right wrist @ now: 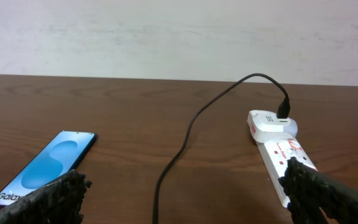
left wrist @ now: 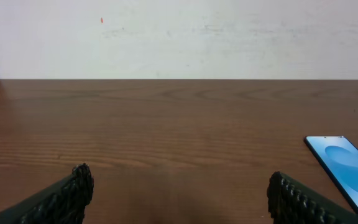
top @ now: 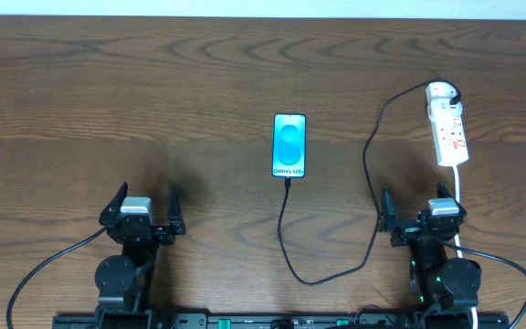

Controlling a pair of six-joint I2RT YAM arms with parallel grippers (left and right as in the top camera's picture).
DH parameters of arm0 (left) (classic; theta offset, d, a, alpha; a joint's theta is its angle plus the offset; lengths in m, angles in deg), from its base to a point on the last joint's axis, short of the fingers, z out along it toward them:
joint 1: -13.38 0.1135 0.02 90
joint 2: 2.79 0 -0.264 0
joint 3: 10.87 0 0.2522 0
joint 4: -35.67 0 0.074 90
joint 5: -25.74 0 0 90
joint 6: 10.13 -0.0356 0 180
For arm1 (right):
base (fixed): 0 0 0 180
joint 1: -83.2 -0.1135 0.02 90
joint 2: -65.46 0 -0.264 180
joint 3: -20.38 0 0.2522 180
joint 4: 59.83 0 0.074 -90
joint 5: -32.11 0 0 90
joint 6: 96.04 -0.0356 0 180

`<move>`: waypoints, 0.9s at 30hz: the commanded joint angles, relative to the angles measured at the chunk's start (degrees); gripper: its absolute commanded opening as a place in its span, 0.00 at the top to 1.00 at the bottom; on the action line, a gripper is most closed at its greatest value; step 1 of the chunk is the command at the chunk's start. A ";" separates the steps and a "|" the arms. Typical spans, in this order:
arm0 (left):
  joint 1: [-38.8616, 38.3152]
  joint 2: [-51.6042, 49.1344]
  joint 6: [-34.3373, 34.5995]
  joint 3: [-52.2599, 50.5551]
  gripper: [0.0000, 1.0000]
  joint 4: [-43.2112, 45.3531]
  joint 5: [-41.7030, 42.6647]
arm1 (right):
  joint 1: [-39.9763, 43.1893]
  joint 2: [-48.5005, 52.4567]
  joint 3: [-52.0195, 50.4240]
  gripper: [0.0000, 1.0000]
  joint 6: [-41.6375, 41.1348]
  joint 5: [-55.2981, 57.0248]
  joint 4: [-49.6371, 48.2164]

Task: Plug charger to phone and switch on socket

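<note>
The phone (top: 289,145) lies flat mid-table, its blue screen lit and the "Galaxy" text on its near short end. The black charger cable (top: 370,164) runs from a white adapter (top: 440,91) at the far end of the white socket strip (top: 449,128), loops toward me, and its tip meets the phone's near end. I cannot tell whether the tip is seated. My left gripper (top: 144,203) stands open near the table's front left, well apart from the phone (left wrist: 347,168). My right gripper (top: 414,196) is open at the front right, with the cable (right wrist: 185,134) lying on the table ahead and the socket (right wrist: 284,149) ahead to its right.
The socket's white cord (top: 459,196) runs toward me beside the right arm. A pale wall (left wrist: 179,37) rises beyond the far edge of the brown wooden table (top: 153,82). The arms' own black cables trail at the front corners.
</note>
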 commanded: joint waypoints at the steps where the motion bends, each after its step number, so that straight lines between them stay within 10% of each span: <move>1: 0.28 0.35 -0.79 -0.87 0.09 -2.29 -0.50 | -0.11 -0.37 -0.09 0.01 0.85 0.24 0.26; 27: 0.28 0.35 -0.79 -0.87 0.09 -2.29 -0.50 | -0.11 -0.37 -0.09 0.01 0.85 0.24 0.26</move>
